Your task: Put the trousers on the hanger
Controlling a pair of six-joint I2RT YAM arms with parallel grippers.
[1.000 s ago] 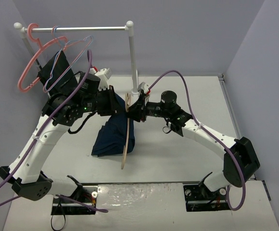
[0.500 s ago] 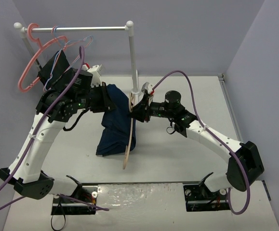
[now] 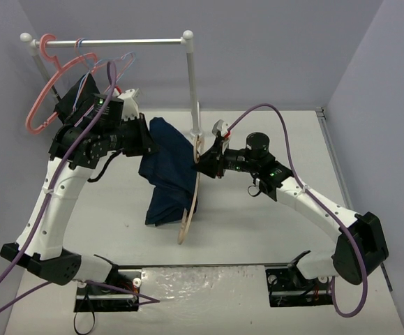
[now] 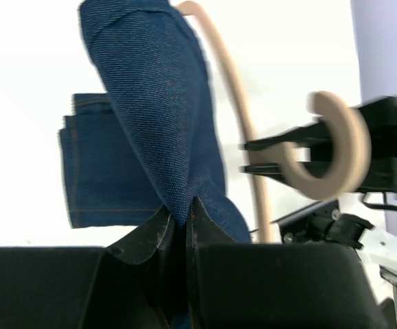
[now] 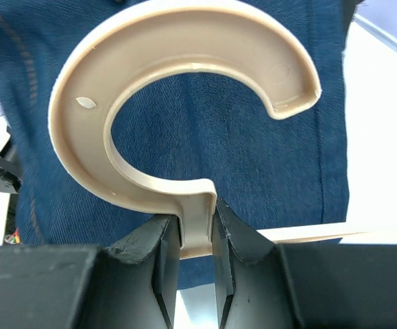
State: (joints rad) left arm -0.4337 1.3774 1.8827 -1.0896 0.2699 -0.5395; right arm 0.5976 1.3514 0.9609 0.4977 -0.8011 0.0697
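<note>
Though limp, trousers [image 3: 170, 166] w/ curved hanger [image 3: 188, 222]

The trousers [image 3: 168, 174] hang above the table [image 3: 271, 230], pinched at their upper left by the left gripper [image 3: 148, 142]. The hanger [image 3: 190, 216] lies against their right side, gripped by the right gripper [image 3: 200, 165]. Behind them stands a rack [image 3: 190, 84], with spare hangers [image 3: 45, 91] at its left end.

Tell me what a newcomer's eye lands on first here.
The dark blue trousers hang mid-table, pinched by the left tool. Right beside them, the right tool clamps the tan hanger by the neck of its hook. At the back left, a pink hanger dangles from a rail.
</note>
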